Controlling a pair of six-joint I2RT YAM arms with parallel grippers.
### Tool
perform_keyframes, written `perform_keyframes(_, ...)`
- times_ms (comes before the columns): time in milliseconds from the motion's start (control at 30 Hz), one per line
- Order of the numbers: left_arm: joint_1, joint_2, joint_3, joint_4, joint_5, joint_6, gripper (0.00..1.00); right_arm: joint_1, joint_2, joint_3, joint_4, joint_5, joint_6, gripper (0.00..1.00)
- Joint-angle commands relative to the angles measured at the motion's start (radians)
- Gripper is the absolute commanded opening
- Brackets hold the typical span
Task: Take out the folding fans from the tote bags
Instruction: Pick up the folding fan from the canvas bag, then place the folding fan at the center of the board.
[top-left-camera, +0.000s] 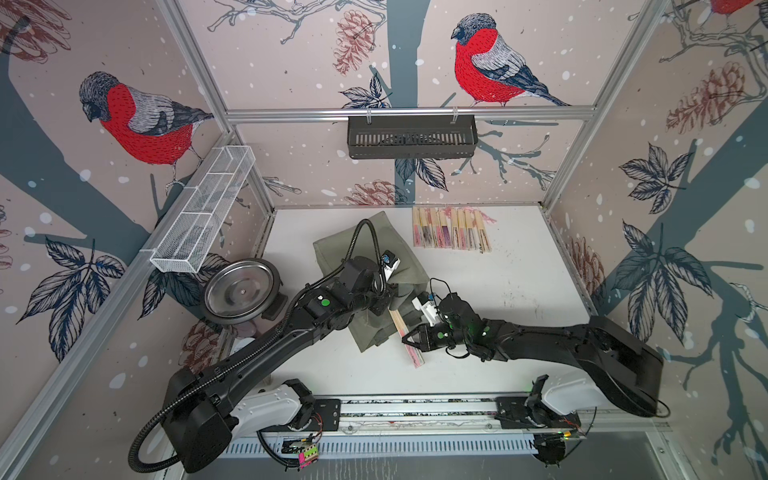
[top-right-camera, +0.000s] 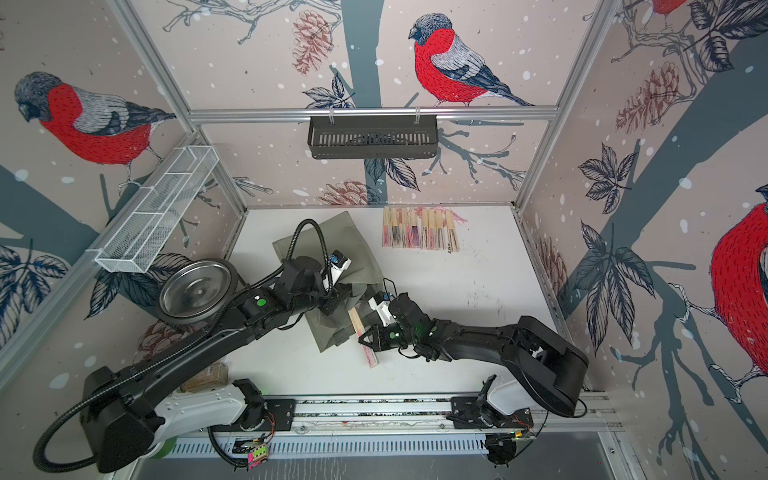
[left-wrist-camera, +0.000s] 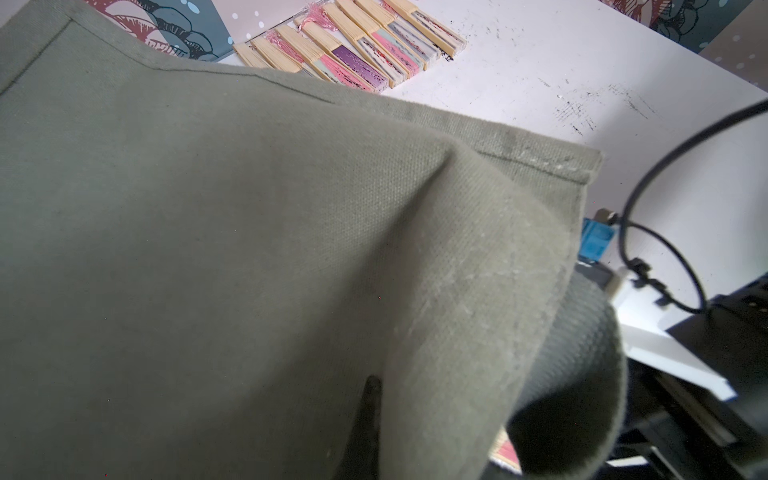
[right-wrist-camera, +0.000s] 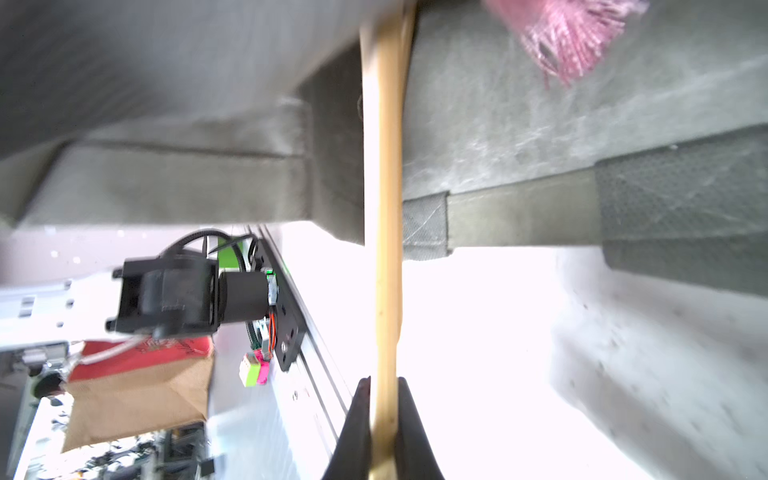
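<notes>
- The step in hand is, by my judgement, the pulling of 1 folding fan out of the mouth of the tote bag.
- The right gripper is clamped on this fan: its 2 dark fingers press the pale bamboo slat from both sides.
- In both top views the fan lies slanted at the near edge of the bag. Its pink end is over the table, and its bamboo end reaches under the olive cloth.
- A pink tassel shows near the cloth inside the bag.
- The left gripper is closed, and it seems to pinch the upper cloth and hold the mouth raised. Cloth covers most of it.
- A row of fans lies side by side at the far edge of the table, well apart from the bag.
- The next move probably calls for a straight pull along the fan, so the tassel does not catch on the hem, and then for carrying it to the row.
</notes>
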Motion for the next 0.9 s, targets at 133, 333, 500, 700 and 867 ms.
perform_keyframes(133,0.001,-0.015,0.001,0.01,-0.012,0.007,0.0,0.012,-0.114,-0.027,-0.227,0.029,-0.084,0.08)
perform_keyframes(333,0.001,-0.027,0.0,0.014,-0.03,0.008,0.0,0.054,-0.283,-0.035,-0.372,0.063,-0.101,0.08)
perform_keyframes(500,0.001,-0.025,0.003,0.01,-0.027,0.006,0.0,0.078,-0.375,-0.041,-0.445,0.047,-0.09,0.08)
perform_keyframes(700,0.002,-0.021,0.009,0.007,-0.031,0.007,0.0,0.119,-0.443,-0.047,-0.576,0.088,-0.096,0.08)
perform_keyframes(867,0.003,-0.027,0.003,0.011,-0.034,0.005,0.0,0.122,-0.549,-0.037,-0.649,0.122,-0.068,0.08)
